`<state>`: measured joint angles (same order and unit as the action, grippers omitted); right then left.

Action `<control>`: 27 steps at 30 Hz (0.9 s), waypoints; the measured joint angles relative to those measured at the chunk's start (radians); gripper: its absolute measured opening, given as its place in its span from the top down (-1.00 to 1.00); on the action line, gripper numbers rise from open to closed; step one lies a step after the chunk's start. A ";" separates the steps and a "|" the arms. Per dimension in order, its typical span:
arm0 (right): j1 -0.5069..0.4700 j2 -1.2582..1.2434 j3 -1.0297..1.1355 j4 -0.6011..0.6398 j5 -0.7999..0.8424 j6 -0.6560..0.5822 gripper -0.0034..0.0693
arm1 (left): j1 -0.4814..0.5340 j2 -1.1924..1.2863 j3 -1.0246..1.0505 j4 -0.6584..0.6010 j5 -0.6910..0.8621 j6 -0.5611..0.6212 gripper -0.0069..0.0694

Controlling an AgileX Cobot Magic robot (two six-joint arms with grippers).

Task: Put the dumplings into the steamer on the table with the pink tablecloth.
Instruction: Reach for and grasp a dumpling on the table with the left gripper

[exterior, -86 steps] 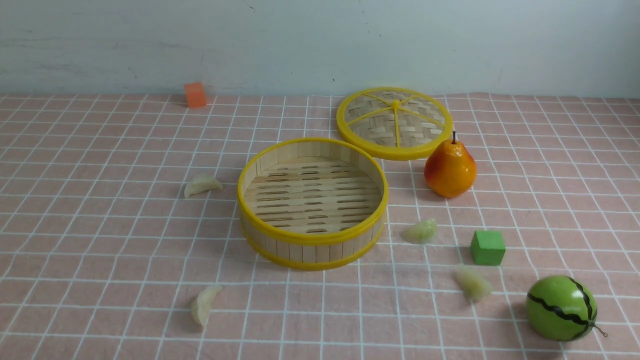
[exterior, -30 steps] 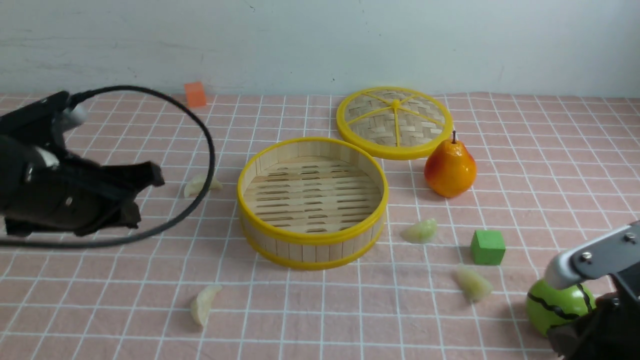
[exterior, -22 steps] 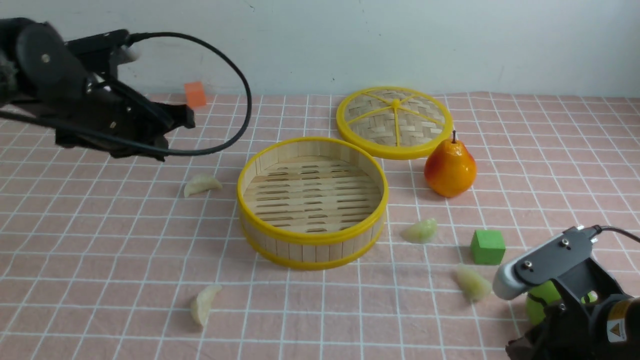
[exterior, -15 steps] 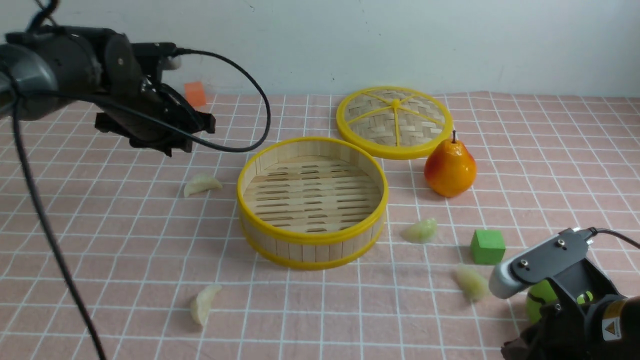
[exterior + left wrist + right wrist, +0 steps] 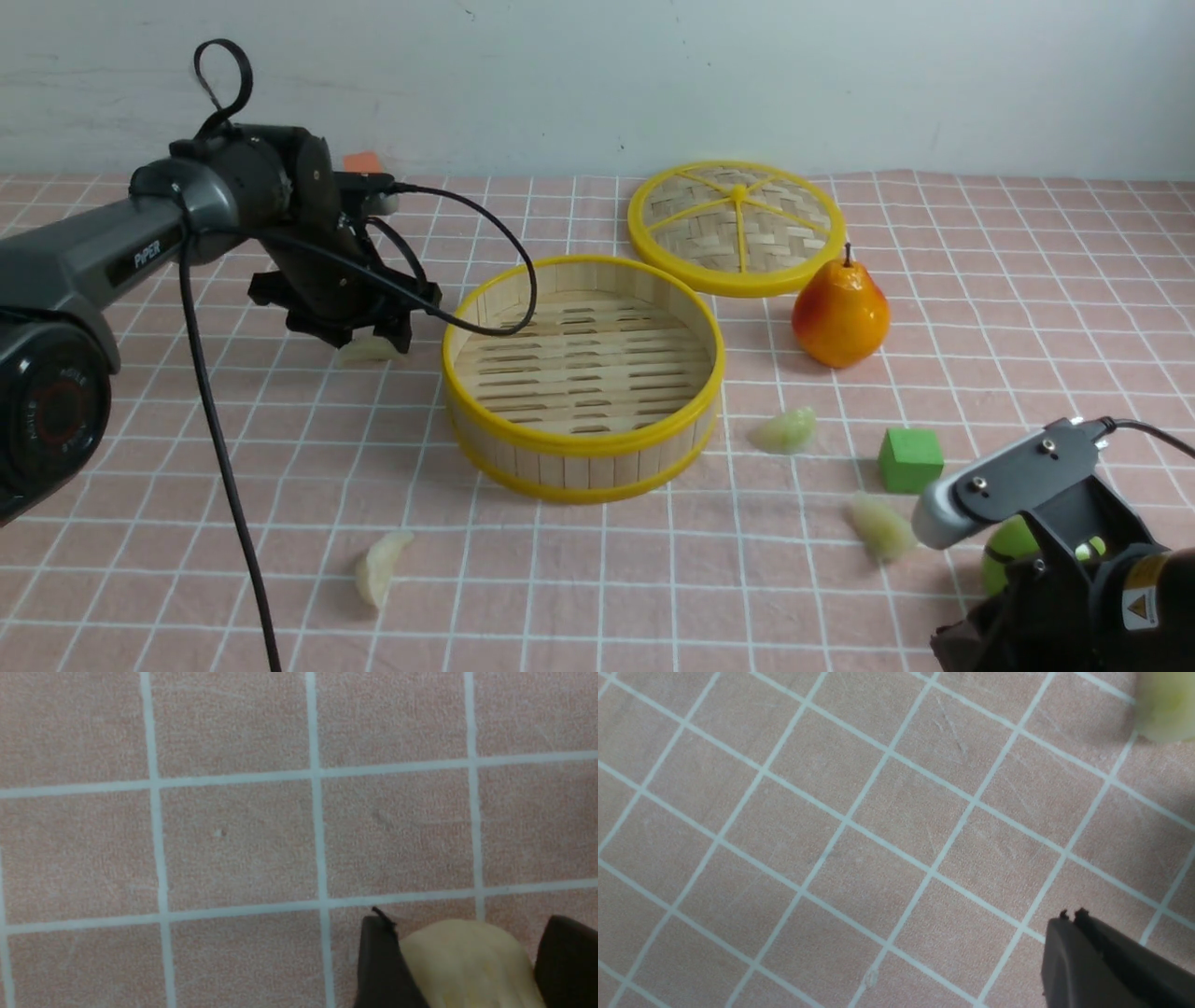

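Steamer (image 5: 583, 462) is empty: none of the four dumplings (image 5: 787, 431) is placed. Left hand (image 5: 372, 329) is spread astride one dumpling (image 5: 467, 966) lying on the surface (image 5: 187, 467) just left of the steamer, not yet gripped. Right hand (image 5: 1070, 919) is closed, holding nothing.

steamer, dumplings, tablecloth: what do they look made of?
Steamer: bamboo or light wood strips, matte, with visible grain and floor slats. Its yellow rims look like glossy plastic.
Dumplings: probably soft plastic or rubber, being translucent cream-green with a slight sheen.
Tablecloth: woven fabric by its matte look and slight wrinkles, though it could be coated.
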<state>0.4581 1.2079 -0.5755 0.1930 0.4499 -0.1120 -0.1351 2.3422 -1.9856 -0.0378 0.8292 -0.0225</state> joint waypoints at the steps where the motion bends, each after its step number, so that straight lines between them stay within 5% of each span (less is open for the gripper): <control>1: 0.000 0.000 0.000 0.000 -0.002 0.000 0.90 | 0.000 0.000 -0.002 -0.001 0.001 0.003 -0.17; 15: 0.000 0.000 0.000 0.000 -0.006 0.000 0.87 | 0.000 -0.049 -0.007 -0.005 0.068 -0.136 -0.04; 17: 0.000 0.000 0.000 0.000 -0.006 0.000 0.86 | 0.000 -0.065 -0.007 -0.005 0.067 -0.150 0.40; 20: 0.000 0.000 0.000 0.000 -0.006 0.000 0.85 | 0.000 -0.070 -0.007 -0.004 0.067 -0.163 0.75; 27: 0.000 0.000 0.000 0.000 -0.006 0.000 0.85 | 0.000 -0.069 -0.007 0.005 0.082 -0.179 0.28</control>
<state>0.4581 1.2079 -0.5755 0.1930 0.4435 -0.1120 -0.1351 2.2729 -1.9925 -0.0328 0.9112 -0.2010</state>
